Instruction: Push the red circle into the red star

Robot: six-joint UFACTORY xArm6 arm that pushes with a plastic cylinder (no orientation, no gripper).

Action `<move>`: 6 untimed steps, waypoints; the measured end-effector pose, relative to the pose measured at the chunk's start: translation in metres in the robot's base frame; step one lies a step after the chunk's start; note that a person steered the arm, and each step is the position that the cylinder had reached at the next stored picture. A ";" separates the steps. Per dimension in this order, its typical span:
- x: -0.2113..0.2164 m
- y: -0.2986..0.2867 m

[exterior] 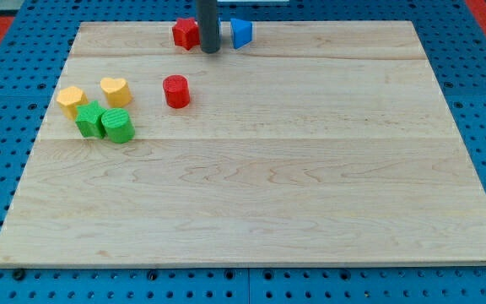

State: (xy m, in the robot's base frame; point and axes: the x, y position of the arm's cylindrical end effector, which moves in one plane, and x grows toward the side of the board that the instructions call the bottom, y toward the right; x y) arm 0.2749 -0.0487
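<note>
The red circle (175,91) stands on the wooden board (310,169), left of centre in the upper part. The red star (185,33) lies at the view's top edge of the board, above the circle. My tip (211,51) is at the end of the dark rod, just right of the red star and above and to the right of the red circle, touching neither as far as I can tell.
A blue block (241,33) lies right of the rod at the top. At the left sit a yellow hexagon (71,100), a yellow heart (116,90), a green star-like block (90,119) and a green cylinder (118,126), close together.
</note>
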 end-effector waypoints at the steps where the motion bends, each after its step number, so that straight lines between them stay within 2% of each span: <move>1: 0.067 0.032; 2: 0.128 0.019; 3: 0.143 -0.048; 4: 0.109 -0.069; 5: 0.066 -0.067; 6: 0.053 -0.067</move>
State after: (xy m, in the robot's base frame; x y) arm 0.3277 -0.1156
